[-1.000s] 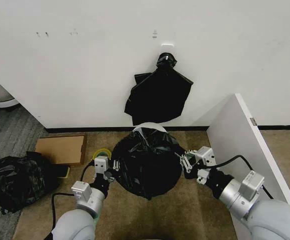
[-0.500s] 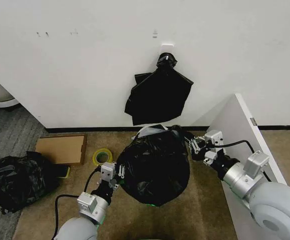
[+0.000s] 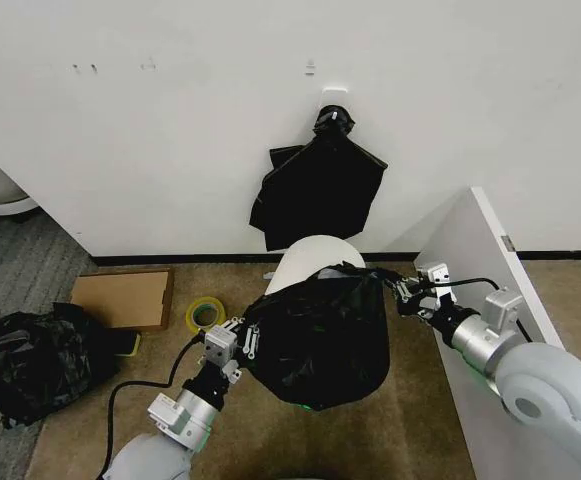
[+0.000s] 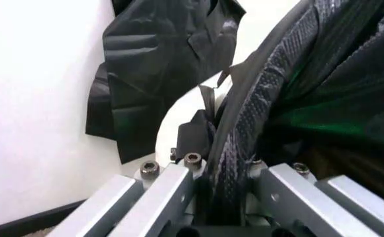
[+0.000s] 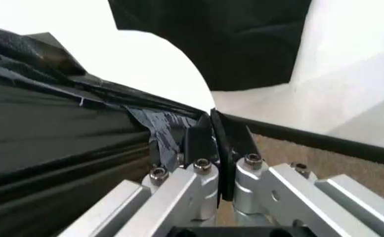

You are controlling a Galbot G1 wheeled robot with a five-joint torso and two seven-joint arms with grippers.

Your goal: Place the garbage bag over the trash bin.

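Garbage bag (image 3: 320, 340) stretched between both arms, over near part of trash bin's rim, not yet over far part. Film likely light, limp, slippery: hold at mouth edge. Left gripper (image 3: 242, 340), right gripper (image 3: 402, 291): fingers pinched on bag edges.

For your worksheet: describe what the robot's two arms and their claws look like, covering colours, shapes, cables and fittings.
Both arms are rounded, light grey shells narrowing to silver metal wrist sections. The left claw and right claw are silver aluminium blocks with visible hex bolts and black finger pads. A black cable loops along each forearm. No lettering is legible.
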